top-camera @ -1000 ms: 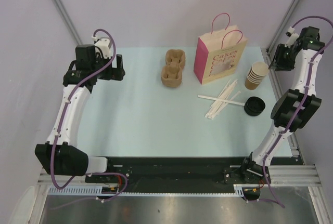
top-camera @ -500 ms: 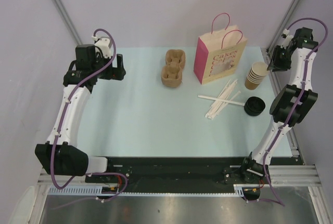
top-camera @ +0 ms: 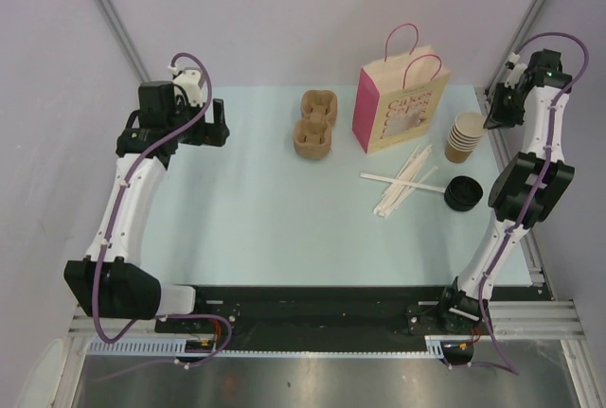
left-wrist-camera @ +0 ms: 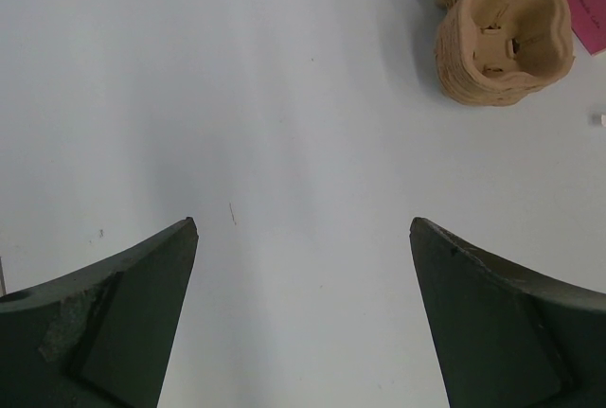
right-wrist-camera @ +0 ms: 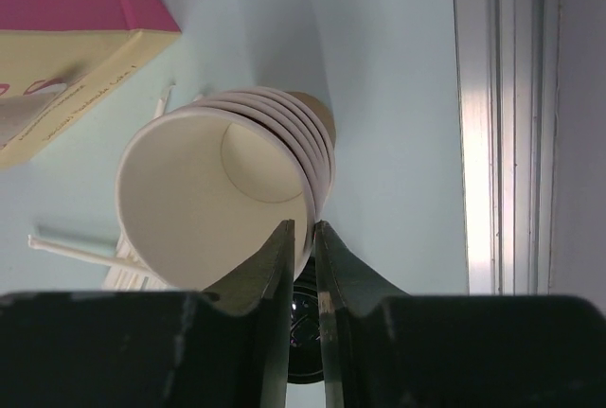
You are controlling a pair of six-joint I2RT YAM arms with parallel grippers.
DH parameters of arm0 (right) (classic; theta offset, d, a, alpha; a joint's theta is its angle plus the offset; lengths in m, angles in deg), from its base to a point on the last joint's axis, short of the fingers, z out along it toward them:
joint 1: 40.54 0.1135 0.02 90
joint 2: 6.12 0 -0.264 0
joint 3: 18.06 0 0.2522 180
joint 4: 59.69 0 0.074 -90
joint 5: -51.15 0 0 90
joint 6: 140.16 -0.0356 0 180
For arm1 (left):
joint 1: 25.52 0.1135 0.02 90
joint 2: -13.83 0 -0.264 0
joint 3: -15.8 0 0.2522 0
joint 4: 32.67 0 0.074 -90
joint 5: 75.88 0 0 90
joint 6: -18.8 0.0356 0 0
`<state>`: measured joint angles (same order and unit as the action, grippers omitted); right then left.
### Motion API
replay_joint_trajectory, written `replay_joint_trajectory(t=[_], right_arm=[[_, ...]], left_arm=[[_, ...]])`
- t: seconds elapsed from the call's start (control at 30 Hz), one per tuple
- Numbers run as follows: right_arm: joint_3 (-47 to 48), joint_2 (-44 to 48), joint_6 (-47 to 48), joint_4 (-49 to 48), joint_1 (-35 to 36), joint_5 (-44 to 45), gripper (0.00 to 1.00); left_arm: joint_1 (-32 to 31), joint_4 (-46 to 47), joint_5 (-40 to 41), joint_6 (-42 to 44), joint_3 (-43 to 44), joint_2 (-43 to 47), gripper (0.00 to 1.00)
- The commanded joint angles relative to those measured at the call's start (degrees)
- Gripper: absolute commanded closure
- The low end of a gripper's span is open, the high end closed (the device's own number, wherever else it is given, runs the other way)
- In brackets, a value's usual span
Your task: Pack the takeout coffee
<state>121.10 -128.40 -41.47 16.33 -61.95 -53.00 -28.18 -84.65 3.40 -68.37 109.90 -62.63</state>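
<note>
No brown cup with a lid shows; only a round black lid (top-camera: pixel 463 193) lies alone at the right. A leaning stack of pale beige lidless cups (top-camera: pixel 466 136) stands beside the pink paper bag (top-camera: pixel 398 110). My right gripper (top-camera: pixel 492 113) hovers at the stack's right rim. In the right wrist view the gripper (right-wrist-camera: pixel 303 225) leaves only a narrow slit at the top cup's rim (right-wrist-camera: pixel 208 190), and the black lid shows through the slit. I cannot see it holding anything. My left gripper (top-camera: pixel 216 124) is wide open and empty over bare table in the left wrist view (left-wrist-camera: pixel 303 228).
A brown pulp cup carrier (top-camera: pixel 314 124) sits left of the bag and also shows in the left wrist view (left-wrist-camera: pixel 502 48). White stirrers (top-camera: pixel 402 181) lie between the bag and the lid. A metal frame rail (right-wrist-camera: pixel 492 96) runs along the table's right edge.
My right gripper has shifted a little left toward the cup stack and the wrist has turned. The cups, the lid and the left arm have not moved.
</note>
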Motion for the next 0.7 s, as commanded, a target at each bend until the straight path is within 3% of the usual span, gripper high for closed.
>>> replay_joint_trajectory(t=[0.0, 0.27, 0.37, 0.5, 0.67], right_arm=[[2.83, -0.42, -0.16, -0.65, 0.32, 0.70, 0.82], [2.65, -0.59, -0.78, -0.74, 0.40, 1.23, 0.80], [2.65, -0.77, -0.86, -0.74, 0.14, 1.32, 0.85], [2.74, -0.77, -1.30, -0.21, -0.12, 0.62, 1.00], [3.35, -0.24, -2.97, 1.55, -2.58, -2.45, 1.00]], left_arm=[[-0.42, 1.48, -0.35, -0.81, 0.08, 0.00, 0.00], [-0.42, 1.57, -0.53, -0.81, 0.35, -0.52, 0.00], [-0.42, 1.48, -0.53, -0.90, 0.44, -0.53, 0.00], [-0.42, 1.57, -0.27, -1.07, 0.52, -0.70, 0.01], [-0.42, 0.95, -0.09, -1.51, 1.05, -1.14, 0.00]])
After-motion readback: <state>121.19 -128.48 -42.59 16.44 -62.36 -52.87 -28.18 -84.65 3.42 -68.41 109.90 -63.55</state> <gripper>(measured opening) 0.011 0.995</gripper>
